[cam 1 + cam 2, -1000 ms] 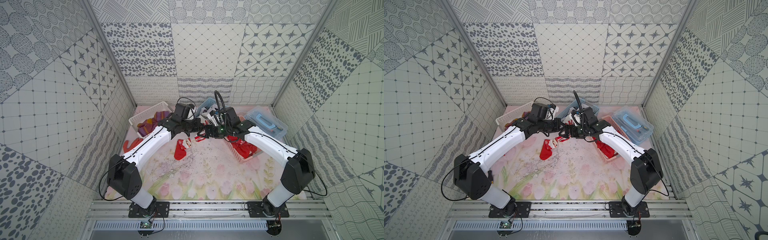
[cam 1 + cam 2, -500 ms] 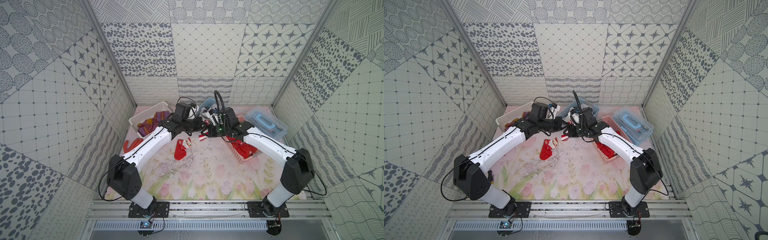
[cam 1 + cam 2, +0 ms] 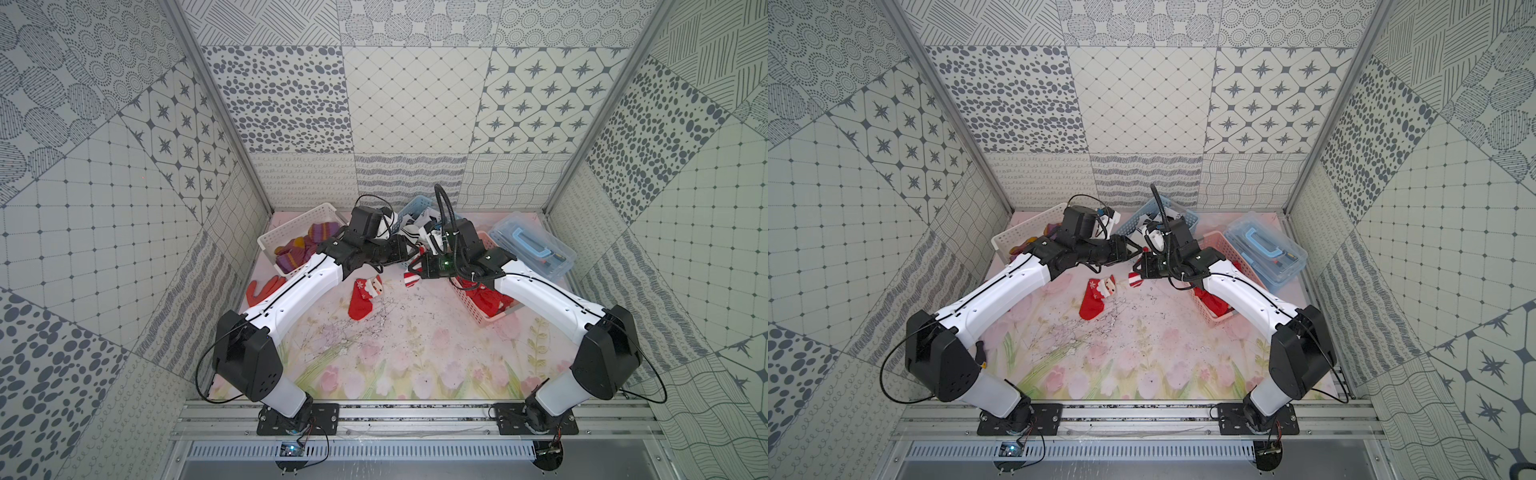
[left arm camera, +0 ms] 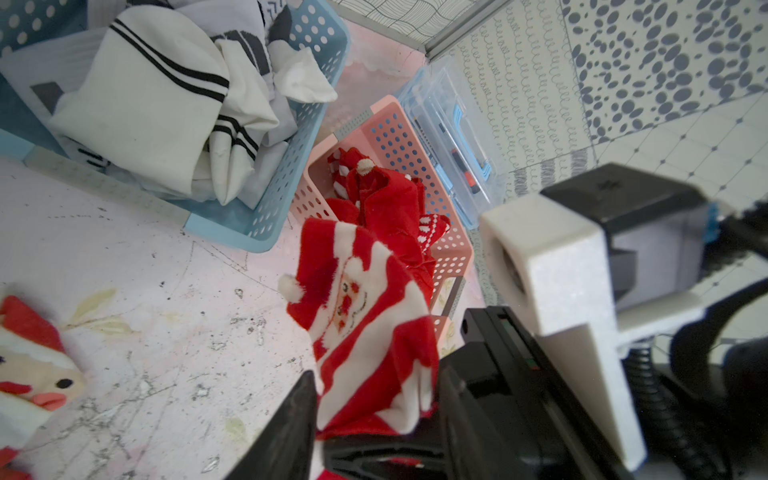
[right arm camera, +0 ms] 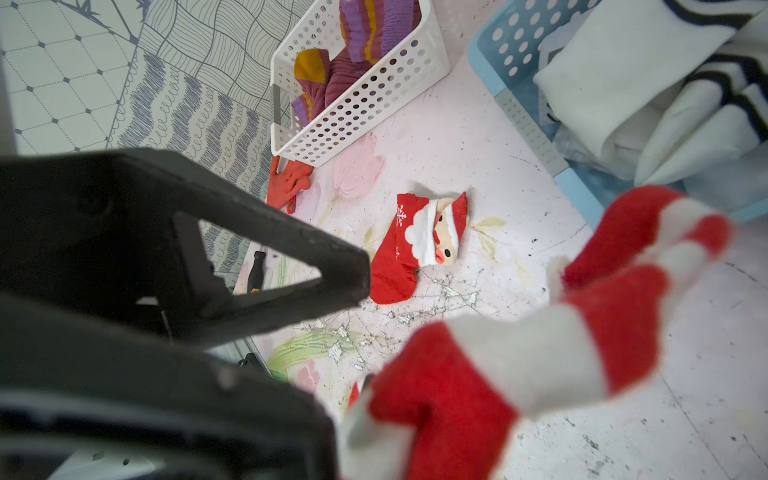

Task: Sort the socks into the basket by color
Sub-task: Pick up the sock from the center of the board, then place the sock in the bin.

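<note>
Aloft, red-white Santa-face sock point(image 4: 365, 316) in the right end effector point(image 3: 1137, 271).

Bare mat point(image 3: 415, 353) is lying open in front; behind, the white basket point(image 3: 291, 226), blue basket point(image 3: 417, 205) and pink basket point(image 3: 484, 313) are crowding the middle (Santa sock point(image 3: 360, 301) lying there).

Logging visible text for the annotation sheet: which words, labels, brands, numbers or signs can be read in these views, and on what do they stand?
No text can be read in any view.
On the flat red Santa sock: small white marks below a snowflake motif, too small to read.
On the striped Santa sock: only a Santa face, no letters.
On the clear box: no legible label.
</note>
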{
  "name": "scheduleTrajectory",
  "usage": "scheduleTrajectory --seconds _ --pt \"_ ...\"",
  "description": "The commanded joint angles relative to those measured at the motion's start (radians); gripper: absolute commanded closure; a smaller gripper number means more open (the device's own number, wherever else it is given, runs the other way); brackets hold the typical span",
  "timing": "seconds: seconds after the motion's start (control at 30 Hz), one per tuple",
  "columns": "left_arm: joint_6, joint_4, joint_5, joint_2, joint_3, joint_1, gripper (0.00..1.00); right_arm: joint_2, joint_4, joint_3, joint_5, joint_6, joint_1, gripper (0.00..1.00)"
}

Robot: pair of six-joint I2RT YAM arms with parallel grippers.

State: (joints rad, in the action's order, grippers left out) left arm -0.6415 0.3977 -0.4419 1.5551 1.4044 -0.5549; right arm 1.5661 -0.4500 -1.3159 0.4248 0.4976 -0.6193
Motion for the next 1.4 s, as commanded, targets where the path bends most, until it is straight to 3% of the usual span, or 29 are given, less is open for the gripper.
scheduleTrajectory --seconds 0.0,0.23,0.6,1.03,1.37 --pt "0.053 0.047 0.063 -0.016 0.027 0.001 0.41 -0.053 -0.006 0.019 -0.028 -0.011 0.014 1.0" --pt "0.084 0.15 0.165 -0.056 0.022 0.027 0.31 -0.11 -0.062 0.035 -0.042 -0.016 0.104 1.0" --pt "0.124 0.286 0.279 -0.092 -0.028 0.066 0.3 -0.116 -0.179 0.021 -0.08 -0.037 0.319 1.0" --pt "0.126 0.367 0.348 -0.052 -0.121 0.079 0.29 0.05 -0.188 0.167 -0.175 -0.018 0.494 1.0" --pt "0.131 0.362 0.387 0.016 -0.162 0.087 0.28 0.161 -0.113 0.262 -0.24 0.02 0.513 1.0"
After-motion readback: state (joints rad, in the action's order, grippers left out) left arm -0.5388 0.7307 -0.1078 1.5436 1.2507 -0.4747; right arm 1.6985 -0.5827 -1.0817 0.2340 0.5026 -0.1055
